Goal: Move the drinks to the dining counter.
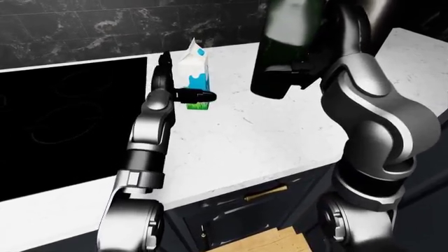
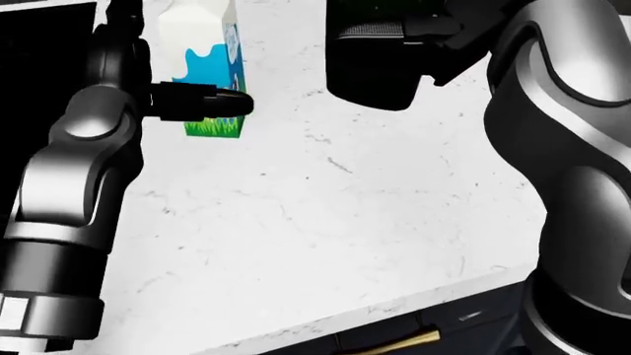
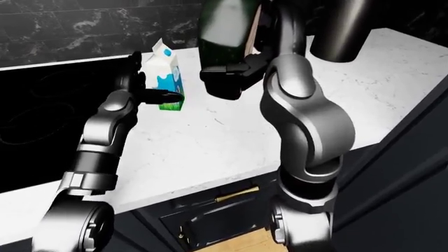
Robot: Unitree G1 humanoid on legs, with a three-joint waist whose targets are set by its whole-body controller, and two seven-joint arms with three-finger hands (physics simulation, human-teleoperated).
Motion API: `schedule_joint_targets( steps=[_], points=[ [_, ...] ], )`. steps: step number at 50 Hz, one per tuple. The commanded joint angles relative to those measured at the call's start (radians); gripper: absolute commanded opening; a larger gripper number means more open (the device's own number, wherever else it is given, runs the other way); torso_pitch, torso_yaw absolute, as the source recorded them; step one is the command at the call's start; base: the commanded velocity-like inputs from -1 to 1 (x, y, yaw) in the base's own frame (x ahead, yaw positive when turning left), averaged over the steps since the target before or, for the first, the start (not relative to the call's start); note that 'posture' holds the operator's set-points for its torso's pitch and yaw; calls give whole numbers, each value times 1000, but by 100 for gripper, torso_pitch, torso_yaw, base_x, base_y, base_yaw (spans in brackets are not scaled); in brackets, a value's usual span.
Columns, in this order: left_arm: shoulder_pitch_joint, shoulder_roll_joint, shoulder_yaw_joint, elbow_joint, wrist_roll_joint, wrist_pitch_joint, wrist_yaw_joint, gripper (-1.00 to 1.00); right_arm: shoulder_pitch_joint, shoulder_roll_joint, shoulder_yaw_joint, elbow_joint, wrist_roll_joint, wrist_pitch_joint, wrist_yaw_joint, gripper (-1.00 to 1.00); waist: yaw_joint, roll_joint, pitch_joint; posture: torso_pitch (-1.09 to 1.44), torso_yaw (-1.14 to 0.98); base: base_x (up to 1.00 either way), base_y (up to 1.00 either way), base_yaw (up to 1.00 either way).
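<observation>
A milk carton (image 2: 204, 52), white and blue with a cow and a green base, stands near the top left of the white marble counter (image 2: 345, 222). My left hand (image 2: 197, 100) is shut on it: a black finger (image 1: 199, 95) lies across its lower face and the palm sits to the left of it. Whether its base touches the counter I cannot tell. My right hand (image 2: 399, 33) is shut on a dark green bottle (image 1: 280, 52), held above the counter at the top centre. The bottle's neck is out of view.
A black cooktop (image 1: 63, 121) fills the counter left of the carton. A dark marble wall (image 1: 84, 26) rises behind. Below the counter's near edge are dark drawers with a brass handle (image 2: 405, 342), and wooden floor (image 1: 269, 242) shows beneath.
</observation>
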State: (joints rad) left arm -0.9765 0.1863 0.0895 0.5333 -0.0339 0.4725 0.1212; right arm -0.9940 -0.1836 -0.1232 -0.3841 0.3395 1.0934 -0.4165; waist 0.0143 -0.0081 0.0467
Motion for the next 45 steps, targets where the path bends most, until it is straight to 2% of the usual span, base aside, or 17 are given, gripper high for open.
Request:
schedule_joint_targets(
  steps=[1,9,10,11,13,14,16,17,20,22,24,29,33,35,37,39,45],
  points=[
    [-44,6,3,-31,8,-39,-2,100,-37,-11,-12,-34,-6,-48,-8,-100,0,1,-34,0,0,0,0,0],
    [-60,-5,5,17,6,-70,-9,100,-35,-16,-14,-33,1,-52,-17,-100,-1,-1,-34,0,0,0,0,0],
    [-62,-5,5,22,5,-73,-9,82,-36,-16,-14,-33,2,-52,-18,-100,-1,-1,-34,0,0,0,0,0],
    [-62,-5,5,25,4,-76,-10,75,-35,-17,-14,-34,3,-51,-18,-100,-1,-1,-34,0,0,0,0,0],
    [-65,-4,4,24,3,-78,-13,33,-32,-18,-15,-36,4,-50,-20,-100,-1,-1,-35,0,0,0,0,0],
    [-65,-5,4,21,2,-75,-13,18,-33,-18,-14,-37,5,-48,-21,-100,-1,-1,-35,0,0,0,0,0],
    [-65,-5,3,20,2,-76,-13,10,-30,-18,-13,-36,5,-50,-21,-100,-1,-1,-35,0,0,0,0,0],
    [-66,-5,4,29,2,-84,-14,21,-27,-18,-12,-37,4,-52,-20,-100,-1,-1,-35,0,0,0,0,0],
    [-66,-5,4,33,1,-90,-14,-8,-23,-17,-10,-35,1,-55,-20,-100,-1,-1,-35,0,0,0,0,0],
    [-65,-4,5,33,0,-91,-15,-67,-23,-18,-10,-33,1,-57,-19,-100,-1,-1,-36,0,0,0,0,0],
    [-62,-2,6,27,-2,-90,-14,-100,-22,-18,-10,-33,0,-57,-18,-100,-1,-1,-37,0,0,0,0,0],
    [-32,-2,10,-31,-15,-66,-14,-100,-20,-16,-10,-42,-1,-49,-19,-100,-2,0,-37,0,0,0,0,0],
    [5,17,12,-286,-39,117,-23,-100,-30,-24,-12,-52,0,-37,-12,-100,-6,4,-37,0,0,0,0,0],
    [15,36,5,-450,-39,250,-45,-100,-34,-30,-11,-50,-3,-36,-4,-100,-7,5,-34,0,0,0,0,0],
    [3,51,8,-539,-34,333,-61,-100,-42,-31,-15,-62,2,-20,-4,-100,-9,6,-30,0,0,0,0,0],
    [-6,51,13,-599,-32,386,-70,-100,-35,-28,-8,-66,-3,-26,0,-100,-8,5,-25,0,0,0,0,0],
    [-7,42,10,-659,-20,433,-83,-100,-25,-30,-4,-77,-13,-21,13,-100,-5,7,-20,0,0,0,0,0]
  ],
)
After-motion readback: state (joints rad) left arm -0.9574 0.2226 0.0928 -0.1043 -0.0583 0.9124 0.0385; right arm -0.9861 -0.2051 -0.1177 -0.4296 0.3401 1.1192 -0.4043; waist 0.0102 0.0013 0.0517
